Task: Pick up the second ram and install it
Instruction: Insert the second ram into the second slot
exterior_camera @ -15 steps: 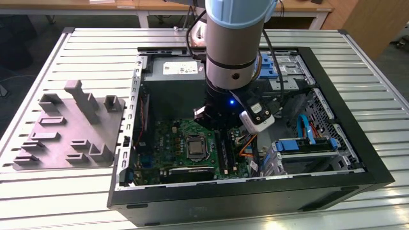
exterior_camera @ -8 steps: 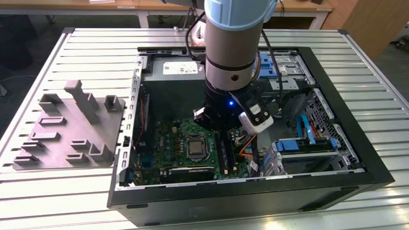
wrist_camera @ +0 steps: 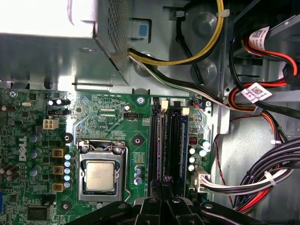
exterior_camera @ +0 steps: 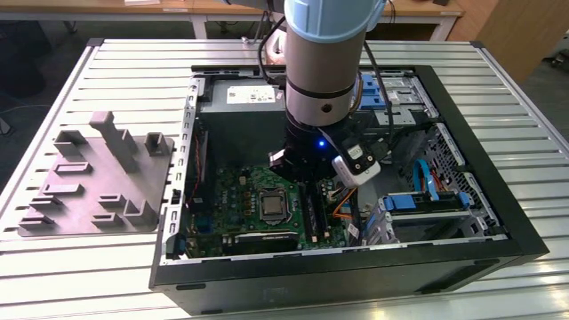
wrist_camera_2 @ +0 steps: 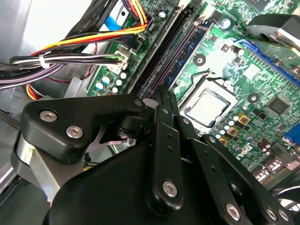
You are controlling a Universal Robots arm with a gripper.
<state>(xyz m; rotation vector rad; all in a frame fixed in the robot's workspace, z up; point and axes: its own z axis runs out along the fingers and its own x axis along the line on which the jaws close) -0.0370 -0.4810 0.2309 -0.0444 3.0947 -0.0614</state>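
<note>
Arm reaches down into open PC case (exterior_camera: 462, 261) on slatted metal table (exterior_camera: 133, 60). Gripper (wrist_camera_2: 164, 99) sits low over the memory slots of the green motherboard (wrist_camera: 117, 117), next to the CPU socket (wrist_camera: 100, 174). In both wrist views the fingers (wrist_camera: 156, 190) are drawn close together, pinching a narrow dark bar: the second ram (wrist_camera: 161, 145), seen edge-on. It runs out from the fingertips in line with one slot, and its other half is hidden under the gripper. Cannot tell if it is fully seated or just resting in the slot mouth. The neighbouring slot, on the side away from the CPU, looks filled by another dark stick (wrist_camera: 174, 140). A bundle of black, white and red cables (wrist_camera: 262, 178) lies beside the slots, clear of the fingers. The grey fixture plate (exterior_camera: 98, 193) lies on the table outside the case, at the exterior view's left, well apart from the gripper.
</note>
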